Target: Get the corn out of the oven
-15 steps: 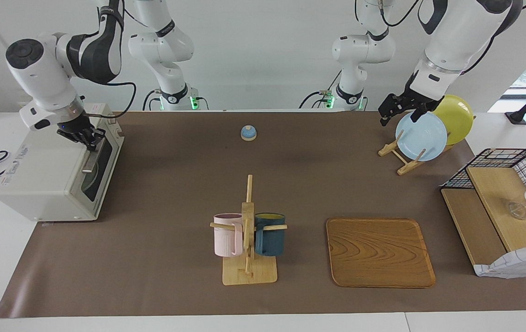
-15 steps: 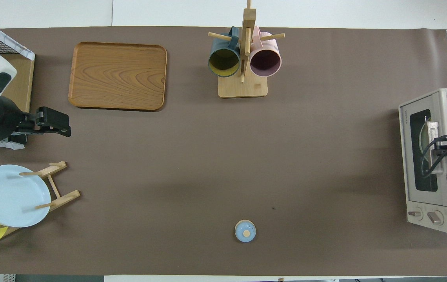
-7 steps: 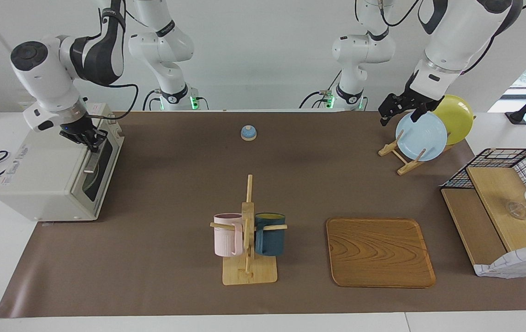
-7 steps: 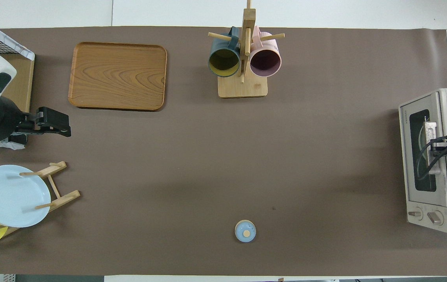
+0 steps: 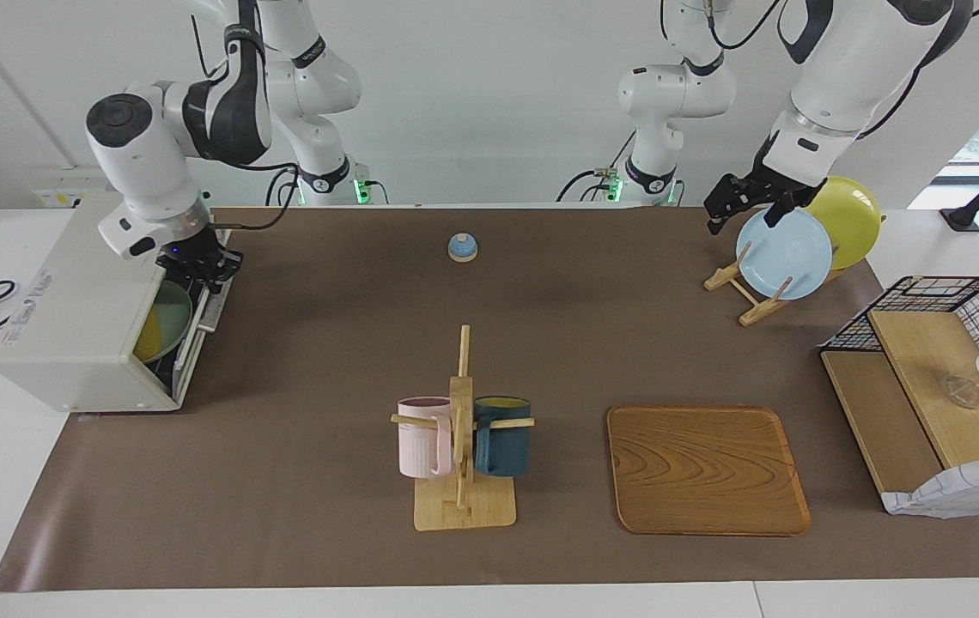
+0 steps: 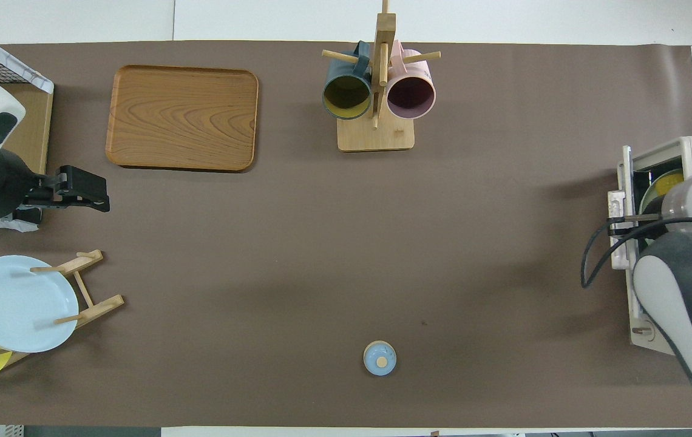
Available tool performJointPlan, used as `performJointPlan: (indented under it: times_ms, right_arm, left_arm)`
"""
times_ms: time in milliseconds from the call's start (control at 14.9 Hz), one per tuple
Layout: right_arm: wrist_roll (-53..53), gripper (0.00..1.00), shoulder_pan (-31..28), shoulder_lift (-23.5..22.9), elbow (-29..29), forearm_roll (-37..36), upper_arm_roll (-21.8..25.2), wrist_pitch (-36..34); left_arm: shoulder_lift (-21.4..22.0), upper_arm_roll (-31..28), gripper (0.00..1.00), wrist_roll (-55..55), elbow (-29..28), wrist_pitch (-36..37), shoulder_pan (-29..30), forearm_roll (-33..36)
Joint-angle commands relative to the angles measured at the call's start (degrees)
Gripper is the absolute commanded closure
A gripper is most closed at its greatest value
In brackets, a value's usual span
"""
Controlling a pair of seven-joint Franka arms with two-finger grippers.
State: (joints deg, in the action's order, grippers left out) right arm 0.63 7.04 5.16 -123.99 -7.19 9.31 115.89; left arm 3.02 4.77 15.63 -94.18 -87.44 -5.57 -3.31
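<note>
Oven (image 5: pixel 69 330) door hangs partly open, our right gripper (image 5: pixel 202 268) clenched on its handle. Corn stays inside; we glimpse only something yellow there. Left gripper (image 5: pixel 738 206) waits with fingers released over the plate rack (image 5: pixel 743 292).

Just beside the left gripper (image 5: pixel 738 210): plate rack (image 5: pixel 743 296) holding a light blue plate (image 5: pixel 786 253) and a yellow plate (image 5: pixel 854 215) (both on edge). Near the same gripper: wooden tray (image 5: pixel 707 469), wire basket (image 5: pixel 936 296). Well apart from it: mug rack (image 5: pixel 461 502) with pink mug (image 5: pixel 422 438) and dark blue mug (image 5: pixel 502 438); small blue bell (image 5: pixel 462 247).
</note>
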Motion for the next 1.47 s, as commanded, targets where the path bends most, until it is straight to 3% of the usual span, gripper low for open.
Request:
performJointPlan:
  times_ms: [0,402,536,803,937,1272,1339,1406]
  right_arm:
    - [-0.4,1.0,0.1,-6.9,-0.8,-0.6,0.5,8.8]
    - [-0.4,1.0,0.4,-9.2,-6.9,-0.3,0.5,20.2]
    - [0.2,1.0,0.4,-11.0,-6.9,0.0,0.5,21.1]
    - [0.3,1.0,1.2,-11.5,-6.6,7.9,0.3,20.3]
    - [0.2,1.0,3.2,-11.4,-5.6,13.8,0.3,16.8]
    - [0.2,1.0,3.8,-9.9,7.3,12.0,0.9,-1.8]
    - [0.1,0.78,2.5,-9.8,8.6,9.0,0.9,-3.7]
    - [0.2,0.7,2.2,-9.7,8.6,6.6,0.8,-3.9]
  left_arm:
    - [0.3,0.4,0.0,-0.2,0.6,0.6,0.7,0.3]
    - [0.3,0.4,0.0,-0.2,0.6,0.6,0.7,0.3]
    - [0.3,0.4,0.0,-0.2,0.6,0.6,0.7,0.3]
    - [0.4,0.4,0.0,-0.2,0.6,0.6,0.7,0.3]
    - [0.3,0.4,0.0,-0.2,0.6,0.6,0.7,0.3]
    - [0.3,0.4,0.0,-0.2,0.6,0.6,0.7,0.3]
    - [0.4,0.4,0.0,-0.2,0.6,0.6,0.7,0.3]
    - [0.3,0.4,0.0,-0.2,0.6,0.6,0.7,0.3]
